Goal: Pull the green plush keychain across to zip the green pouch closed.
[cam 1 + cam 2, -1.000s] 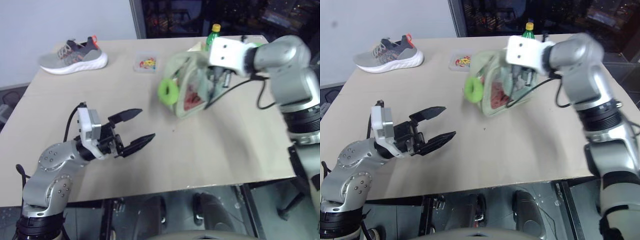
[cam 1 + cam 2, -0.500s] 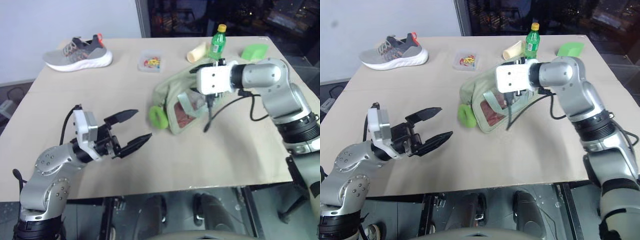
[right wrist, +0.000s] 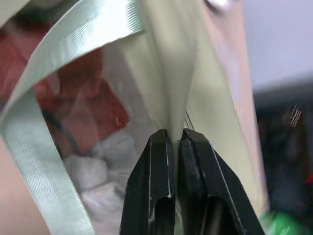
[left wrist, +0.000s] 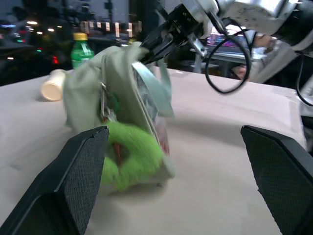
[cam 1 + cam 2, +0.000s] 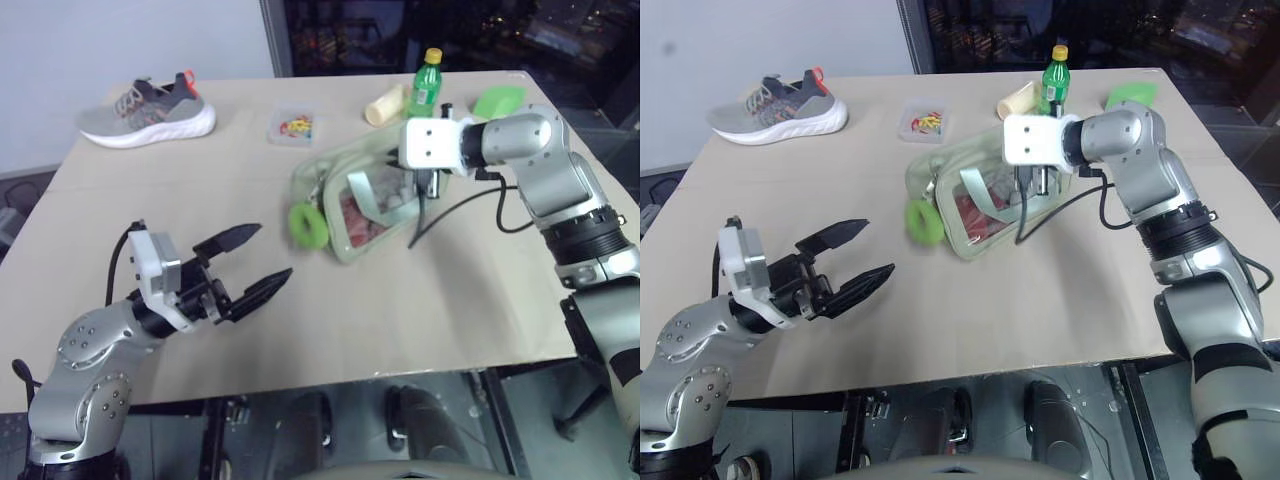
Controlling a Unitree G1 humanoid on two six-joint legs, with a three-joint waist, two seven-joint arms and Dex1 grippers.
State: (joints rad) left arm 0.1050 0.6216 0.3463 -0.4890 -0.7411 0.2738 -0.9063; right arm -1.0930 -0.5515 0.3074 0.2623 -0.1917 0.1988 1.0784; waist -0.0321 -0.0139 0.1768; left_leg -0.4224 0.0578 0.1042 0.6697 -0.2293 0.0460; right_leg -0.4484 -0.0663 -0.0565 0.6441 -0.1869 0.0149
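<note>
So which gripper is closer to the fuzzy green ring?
Left. The right gripper pinches the pouch that the ring hangs from; the left gripper waits open, just short of the ring.

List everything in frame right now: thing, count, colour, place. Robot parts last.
green pouch: 1, pale sage green with clear window, mid-table, reddish items inside
green plush keychain: 1, lime green, at the pouch's left end
strap: 1, grey-green, across the pouch's window
shoe: 1, grey with white sole, far left of table
small clear box: 1, colourful bits inside, right of the shoe
bottle: 1, green with yellow cap, far edge
cream roll: 1, left of the bottle
green wedge: 1, far right corner
table: 1, tan
left gripper: jaws open, near left, short of the keychain
right gripper: jaws shut on pouch fabric
</note>
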